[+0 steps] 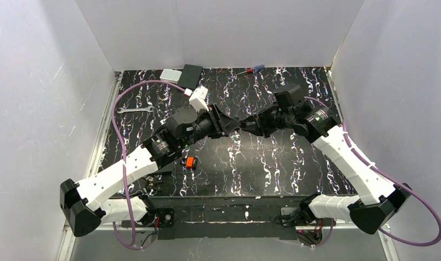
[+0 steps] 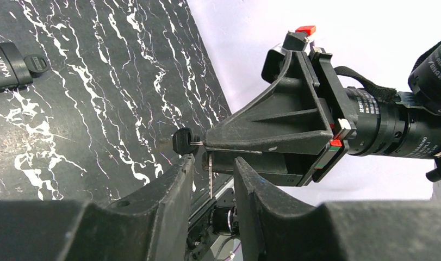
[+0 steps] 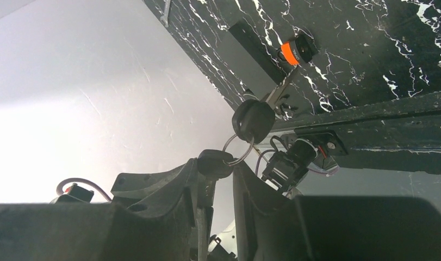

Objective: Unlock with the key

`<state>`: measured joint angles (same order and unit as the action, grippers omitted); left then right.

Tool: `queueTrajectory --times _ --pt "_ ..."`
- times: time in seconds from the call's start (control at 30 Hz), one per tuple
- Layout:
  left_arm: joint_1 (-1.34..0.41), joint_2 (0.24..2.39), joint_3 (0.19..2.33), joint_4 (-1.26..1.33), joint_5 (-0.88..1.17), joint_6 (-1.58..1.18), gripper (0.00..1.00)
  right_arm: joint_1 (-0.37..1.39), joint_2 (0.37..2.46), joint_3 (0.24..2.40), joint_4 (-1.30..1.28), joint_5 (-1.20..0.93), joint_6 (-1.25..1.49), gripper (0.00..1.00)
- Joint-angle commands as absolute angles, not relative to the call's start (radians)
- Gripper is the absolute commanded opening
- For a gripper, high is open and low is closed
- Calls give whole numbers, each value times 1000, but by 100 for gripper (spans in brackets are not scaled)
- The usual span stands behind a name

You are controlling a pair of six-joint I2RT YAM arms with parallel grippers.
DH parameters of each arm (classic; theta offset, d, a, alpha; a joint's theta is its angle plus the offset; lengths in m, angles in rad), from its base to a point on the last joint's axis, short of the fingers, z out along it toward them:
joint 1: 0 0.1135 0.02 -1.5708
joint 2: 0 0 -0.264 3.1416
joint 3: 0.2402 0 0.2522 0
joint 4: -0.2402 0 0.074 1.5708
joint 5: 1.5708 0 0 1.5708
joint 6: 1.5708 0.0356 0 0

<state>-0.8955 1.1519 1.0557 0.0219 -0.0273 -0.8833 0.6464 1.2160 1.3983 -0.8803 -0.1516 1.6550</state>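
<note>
Here, right hand (image 3: 215,169) clenched on dark-headed key (image 3: 212,161), thin metal ring (image 3: 225,145) dangling, left hand (image 2: 213,163) grip unclear.

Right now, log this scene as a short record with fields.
right claw: shut on the head of a key
ring: links it to a second key
left claw: fingers apart, close to the right claw, above the table
orange block: lying on the table
wrench: on the table, far left

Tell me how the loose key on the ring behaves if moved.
The loose key probably swings and twists, since only the ring links it to the gripped key in the right gripper. Small, likely light; blade looks stiff.
</note>
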Motion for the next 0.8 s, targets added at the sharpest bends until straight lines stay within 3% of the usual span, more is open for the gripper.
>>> queueTrajectory --times 0.0,0.3,0.77 --pt "-901 1130 1065 40 -14 -894 31 646 1179 1380 -826 -164 1686 1" --pt "-902 1130 1041 44 0 -919 31 646 1163 1357 -786 -163 1694 1" --pt "-901 1122 1020 48 -14 -936 21 646 1162 1357 -775 -166 1694 1"
